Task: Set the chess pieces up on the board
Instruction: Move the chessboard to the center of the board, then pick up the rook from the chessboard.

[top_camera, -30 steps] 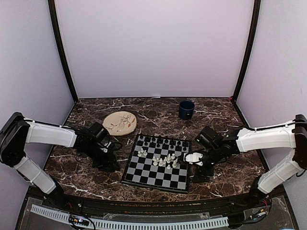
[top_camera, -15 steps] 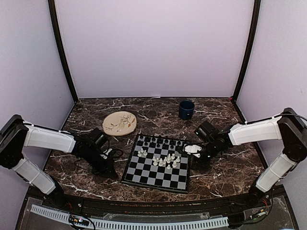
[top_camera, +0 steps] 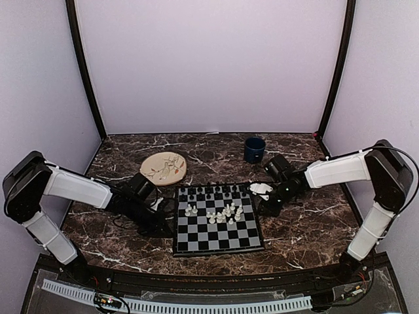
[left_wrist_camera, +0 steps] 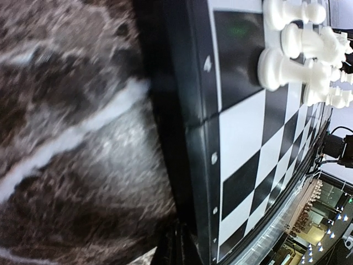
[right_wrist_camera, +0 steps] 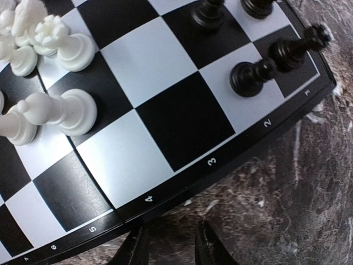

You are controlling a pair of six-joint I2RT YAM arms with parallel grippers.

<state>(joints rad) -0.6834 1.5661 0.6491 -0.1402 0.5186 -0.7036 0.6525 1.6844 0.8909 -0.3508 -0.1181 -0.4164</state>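
Observation:
The board (top_camera: pixel 252 241) lies square-on in the middle of the table. Black chess pieces (top_camera: pixel 216 192) line its far row, and white chess pieces (top_camera: pixel 224 214) cluster near its middle. My left gripper (top_camera: pixel 165 221) rests low against the board's left rim (left_wrist_camera: pixel 197 138), its fingers (left_wrist_camera: pixel 185 237) shut together with nothing between them. My right gripper (top_camera: pixel 263 207) sits low by the board's right rim (right_wrist_camera: pixel 220 157); its fingers (right_wrist_camera: pixel 205 245) stand slightly apart over bare marble, just short of the rim. Black pieces (right_wrist_camera: pixel 251 77) and white pieces (right_wrist_camera: pixel 60 113) stand on the squares ahead.
A round beige plate (top_camera: pixel 163 167) lies at the back left and a dark blue cup (top_camera: pixel 255 149) at the back right, on the marble table (top_camera: pixel 308 229). Lilac walls with black posts close in the sides and back.
The board has turned from skewed to nearly square with the table edge. Both grippers have come in against its sides, the right one moving farther back. Both sets of jaws have narrowed.

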